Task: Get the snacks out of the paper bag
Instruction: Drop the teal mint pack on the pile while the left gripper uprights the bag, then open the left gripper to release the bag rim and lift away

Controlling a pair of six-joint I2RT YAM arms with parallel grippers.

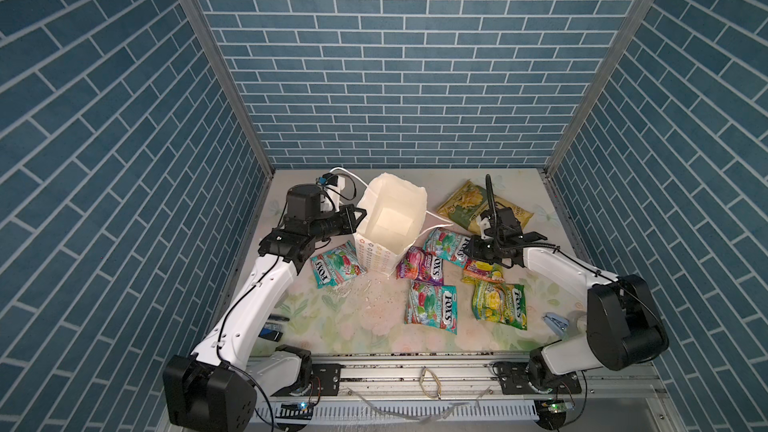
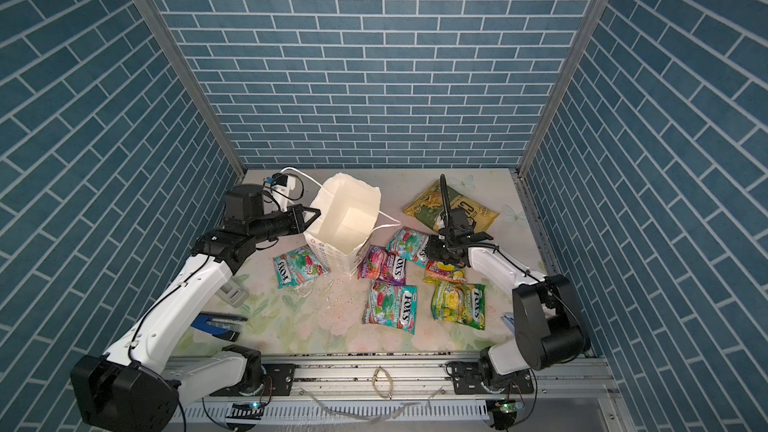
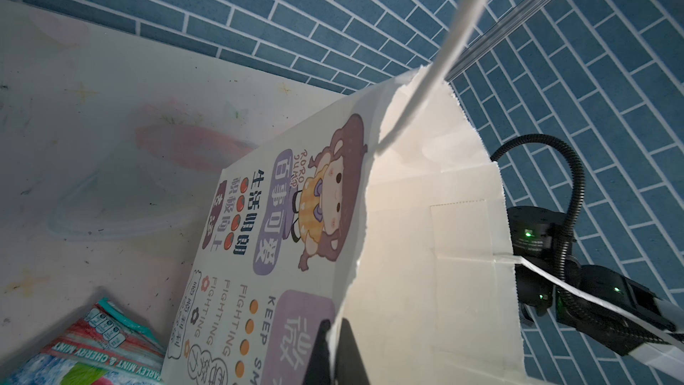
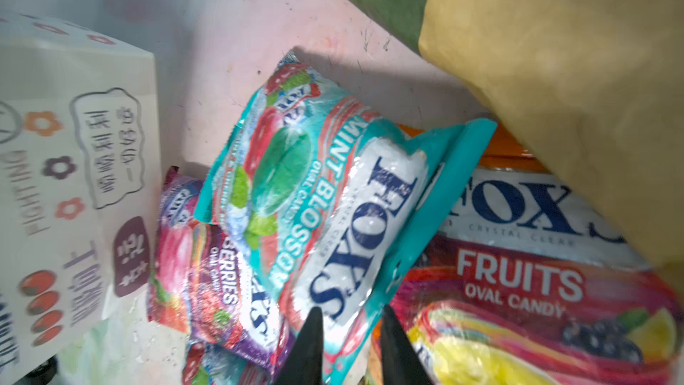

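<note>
The white paper bag (image 1: 376, 257) (image 2: 332, 243) stands upright, its inside plain and bare in both top views. My left gripper (image 1: 362, 212) (image 3: 335, 329) is shut on its left rim. The snacks lie on the mat around it. A yellow-green chips bag (image 1: 467, 201) (image 4: 555, 50) is at the back right. A teal pouch (image 1: 336, 270) lies left of the bag. Right of it lie a purple pouch (image 1: 419, 268), another teal one (image 1: 432, 311), a green-yellow one (image 1: 498, 305) and an orange-pink one (image 1: 482, 273) (image 4: 518, 290). My right gripper (image 1: 468, 248) (image 4: 351, 312) hovers open over a third teal pouch (image 1: 445, 244) (image 4: 333, 187).
A small blue clip-like object (image 1: 555, 322) lies by the right arm's base. A dark blue stapler-like object (image 2: 220, 322) and a grey part (image 2: 232, 292) sit under the left arm. Crumbs (image 1: 365, 290) dot the mat in front of the bag. A metal rail (image 1: 415, 371) runs along the front edge.
</note>
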